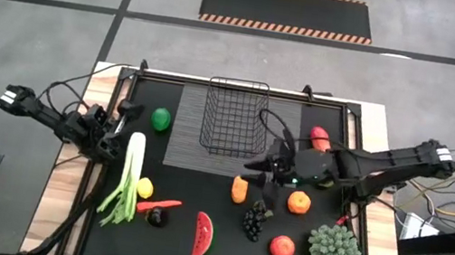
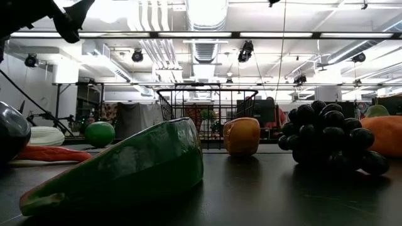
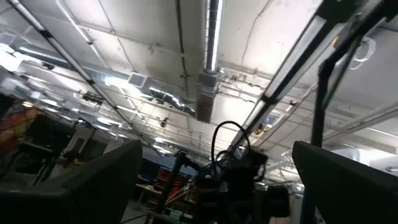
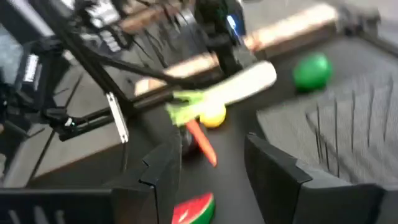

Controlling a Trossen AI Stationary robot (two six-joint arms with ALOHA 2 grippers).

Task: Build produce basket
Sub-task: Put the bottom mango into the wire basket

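Observation:
The black wire basket (image 1: 234,115) stands on the far part of a grey ribbed mat (image 1: 205,153). Produce lies around it on the black table: a lime (image 1: 161,119), a leek (image 1: 127,180), a lemon (image 1: 145,188), a chili (image 1: 162,203), a watermelon slice (image 1: 203,235), an orange piece (image 1: 240,189), dark grapes (image 1: 255,219), an orange (image 1: 299,202) and a red apple (image 1: 283,247). My right gripper (image 1: 254,167) hovers over the mat's near right corner, just near of the basket, open with nothing between its fingers (image 4: 163,167). My left gripper (image 1: 125,123) waits open at the table's left edge, tipped upward.
A red-and-orange piece (image 1: 320,139) lies right of the basket. A green spiky ball (image 1: 333,249) sits at the near right corner. A small dark piece (image 1: 156,217) lies by the chili. Wooden rails (image 1: 75,167) border the table.

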